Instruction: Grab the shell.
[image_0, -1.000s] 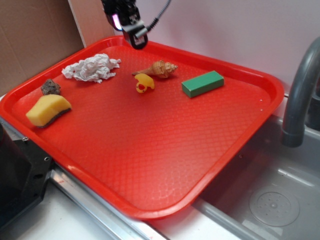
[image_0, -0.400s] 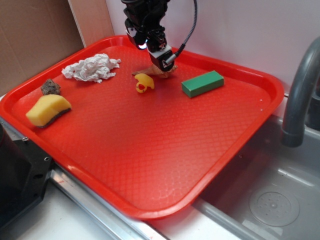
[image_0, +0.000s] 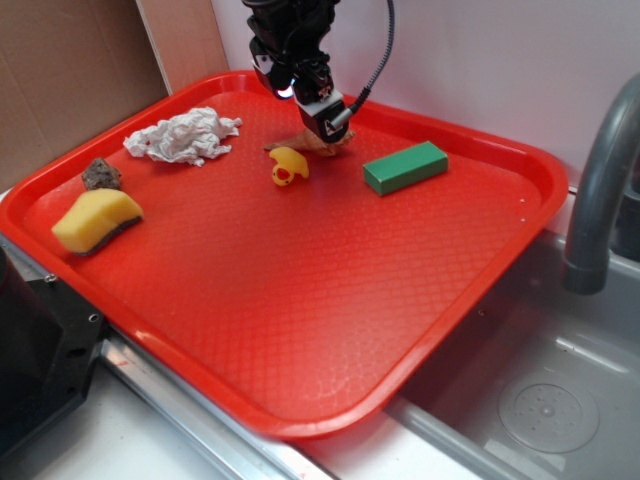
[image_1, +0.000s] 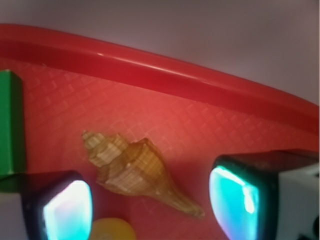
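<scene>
A tan, brown-ridged shell (image_1: 132, 170) lies on a red, diamond-textured tray (image_0: 330, 300) beside a yellow duck (image_0: 288, 166) and green block (image_0: 405, 167).

wall (image_0: 480, 60): white | sink (image_0: 540, 400): grey steel | faucet (image_0: 600, 180): grey | cardboard (image_0: 70, 70): left

We see even, bright light; soft glare streaks the tray (image_1: 165, 65) rim. Wrist view blurs near, fingertips (image_1: 67, 210) glowing cyan.

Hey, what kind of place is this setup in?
Probably a kitchen sink area, possibly a toy one: a grey faucet stands over a basin with a drain, and a red tray beside it holds a yellow sponge.
</scene>
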